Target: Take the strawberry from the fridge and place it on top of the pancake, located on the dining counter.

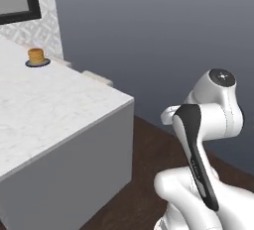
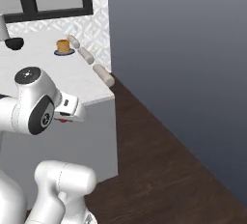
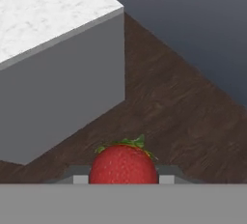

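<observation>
The claw (image 3: 123,179) was clenched on the strawberry (image 3: 123,164), fetching done, while the pancake (image 1: 35,55) waited near the surface's (image 1: 49,105) far edge, untopped.

The pancake (image 1: 35,54) stack is sitting on its small dark blue plate (image 1: 38,63) at the far end of the dining counter (image 1: 44,110), near the patterned wall (image 1: 48,21). The white arm (image 1: 211,125) is rising at lower right above dark wood floor (image 1: 149,174).

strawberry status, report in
Gripper shut on strawberry, off the counter corner. Pancake at far end, untopped. Nothing between.
</observation>
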Motion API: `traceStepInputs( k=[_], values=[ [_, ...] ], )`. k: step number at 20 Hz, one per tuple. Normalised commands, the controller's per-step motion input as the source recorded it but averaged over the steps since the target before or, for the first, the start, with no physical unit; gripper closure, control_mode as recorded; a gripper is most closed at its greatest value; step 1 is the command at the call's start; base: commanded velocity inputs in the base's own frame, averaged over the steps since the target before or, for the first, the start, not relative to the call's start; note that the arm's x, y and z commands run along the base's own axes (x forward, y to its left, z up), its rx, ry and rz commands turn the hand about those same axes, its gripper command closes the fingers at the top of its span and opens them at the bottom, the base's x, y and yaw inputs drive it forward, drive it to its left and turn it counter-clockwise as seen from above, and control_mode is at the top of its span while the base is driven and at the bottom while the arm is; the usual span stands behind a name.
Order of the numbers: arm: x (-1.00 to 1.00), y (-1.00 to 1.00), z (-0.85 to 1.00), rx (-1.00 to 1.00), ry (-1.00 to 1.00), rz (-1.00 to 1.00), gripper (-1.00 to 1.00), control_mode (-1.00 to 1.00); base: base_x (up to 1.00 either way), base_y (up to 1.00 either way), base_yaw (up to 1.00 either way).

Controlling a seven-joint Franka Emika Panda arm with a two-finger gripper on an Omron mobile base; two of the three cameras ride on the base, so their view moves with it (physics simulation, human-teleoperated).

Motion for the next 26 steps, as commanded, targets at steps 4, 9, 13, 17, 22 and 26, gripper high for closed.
traceStepInputs(
  k=[4,9,13,17,22,26],
  values=[
    [0.00,0.00,0.00,0.00,0.00,0.00,1.00,1.00,1.00,-0.60,0.36],
    [0.00,0.00,0.00,0.00,0.00,0.00,1.00,1.00,1.00,-0.65,0.36],
    [0.00,0.00,0.00,0.00,0.00,0.00,1.00,1.00,1.00,-0.67,0.36],
    [0.00,0.00,0.00,0.00,0.00,0.00,1.00,1.00,1.00,-0.68,0.36],
    [0.00,0.00,0.00,0.00,0.00,0.00,1.00,1.00,1.00,-0.65,0.36],
    [0.00,0.00,0.00,0.00,0.00,0.00,1.00,1.00,1.00,-0.59,0.38]
  ],
)
